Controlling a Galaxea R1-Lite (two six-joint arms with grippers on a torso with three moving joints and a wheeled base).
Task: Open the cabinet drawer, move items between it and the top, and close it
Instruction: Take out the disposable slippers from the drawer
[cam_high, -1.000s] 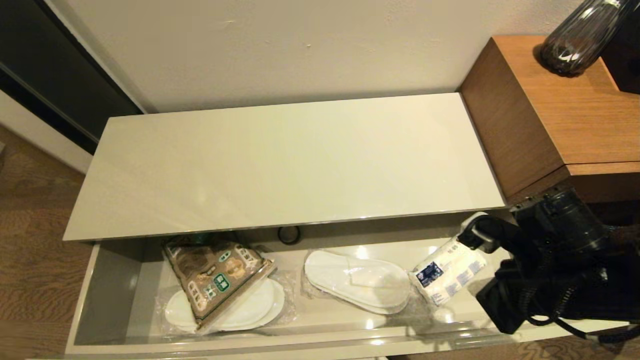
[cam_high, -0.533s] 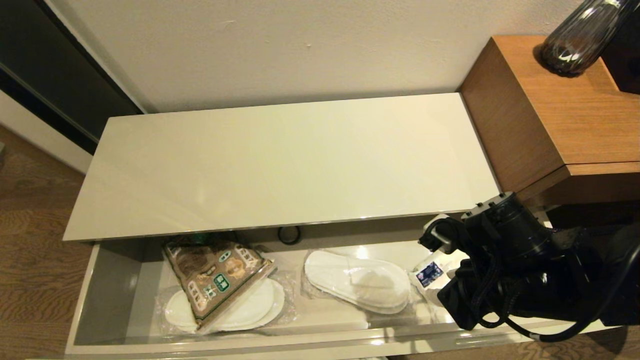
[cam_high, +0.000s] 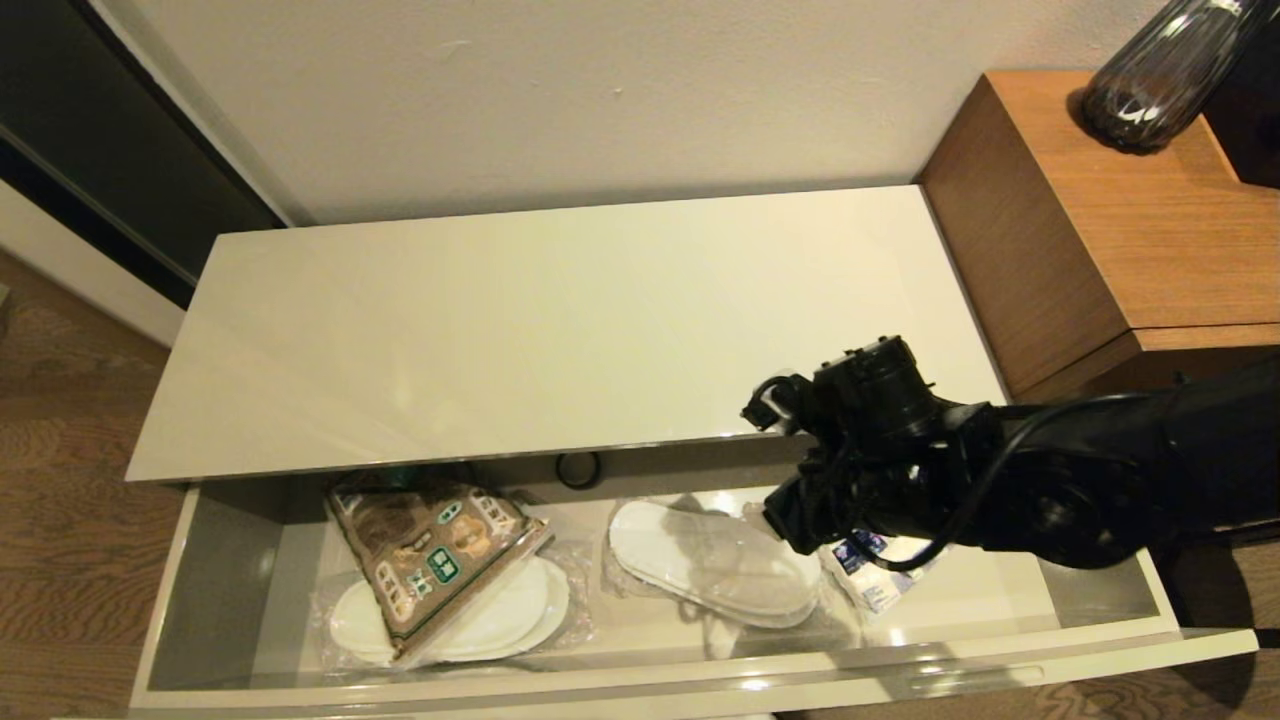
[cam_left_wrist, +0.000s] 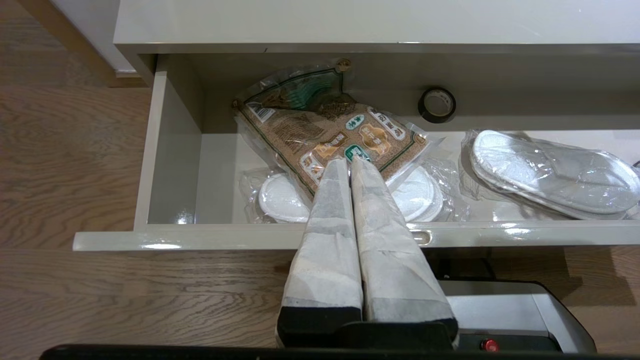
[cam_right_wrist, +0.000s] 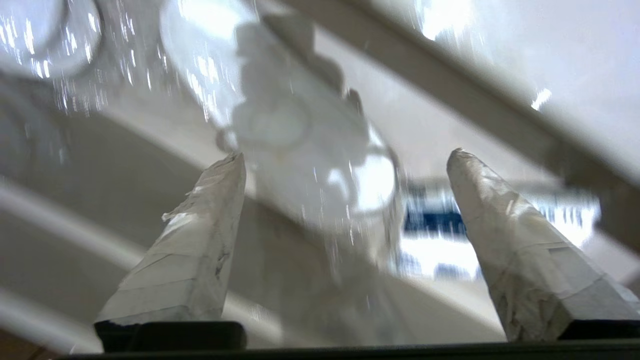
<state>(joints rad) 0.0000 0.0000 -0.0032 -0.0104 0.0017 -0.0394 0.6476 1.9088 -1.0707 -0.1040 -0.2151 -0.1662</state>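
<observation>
The cabinet drawer stands pulled out under the bare top. In it lie a brown-and-green snack bag over one wrapped pair of slippers, a black tape roll at the back, a second wrapped pair of slippers and a white tissue pack with a blue label. My right gripper hangs open over the second slippers and the tissue pack, holding nothing. My left gripper is shut and empty in front of the drawer, pointing at the snack bag.
A taller brown wooden side table with a dark vase stands against the cabinet's right end. My right arm reaches across the drawer's right part. Wood floor lies to the left and in front.
My right gripper has opened, and the tissue pack still lies in the drawer's right part. The right arm has swung left, over the slippers.
</observation>
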